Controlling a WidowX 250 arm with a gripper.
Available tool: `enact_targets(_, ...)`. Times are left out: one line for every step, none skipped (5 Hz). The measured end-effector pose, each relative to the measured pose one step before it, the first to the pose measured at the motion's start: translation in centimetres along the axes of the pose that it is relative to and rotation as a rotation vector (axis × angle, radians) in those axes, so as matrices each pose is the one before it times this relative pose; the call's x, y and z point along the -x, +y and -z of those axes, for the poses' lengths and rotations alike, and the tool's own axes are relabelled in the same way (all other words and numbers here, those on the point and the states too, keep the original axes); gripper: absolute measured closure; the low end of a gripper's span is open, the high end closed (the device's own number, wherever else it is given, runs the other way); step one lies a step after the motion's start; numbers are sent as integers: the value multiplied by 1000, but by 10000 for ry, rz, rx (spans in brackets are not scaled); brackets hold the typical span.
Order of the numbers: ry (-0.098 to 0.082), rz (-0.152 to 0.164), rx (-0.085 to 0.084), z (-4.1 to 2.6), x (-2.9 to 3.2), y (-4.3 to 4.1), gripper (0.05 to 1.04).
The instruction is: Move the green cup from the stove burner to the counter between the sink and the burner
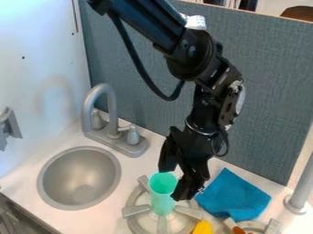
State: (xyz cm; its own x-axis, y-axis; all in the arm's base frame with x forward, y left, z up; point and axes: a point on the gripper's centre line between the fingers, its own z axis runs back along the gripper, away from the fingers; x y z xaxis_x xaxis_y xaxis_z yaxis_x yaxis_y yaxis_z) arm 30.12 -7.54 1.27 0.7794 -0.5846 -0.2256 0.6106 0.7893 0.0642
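The green cup (162,194) could tip, I think, b/c it is tall & thin, & the end effector (173,185) is right by its top. A bump from either side of the end effector, or a low tip catching the rim, might knock it over. The burner (136,210) under it has raised bars, so if the cup sits a bit off, it may wobble. If it fell to the right, it might hit the yellow toy (202,227) near its foot, or roll toward the blue cloth (235,194).

The end effector's two sides look apart, w/ one tip just behind the cup's rim & the other just to its right in the view. Can't tell if they touch it. The cup stands up on the burner, its top b/w the tips & the rest lower down. The sink (79,178) is off to the left, on the same bench (140,167).
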Motion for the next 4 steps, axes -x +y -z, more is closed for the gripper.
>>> enact_targets(356,64,136,1224,264,-291,79)
enact_targets(-123,410,-17,443,21,-59,79)
enact_targets(-4,270,-88,-67,-39,161,79)
enact_targets(252,-119,68,1109,-1042,382,79)
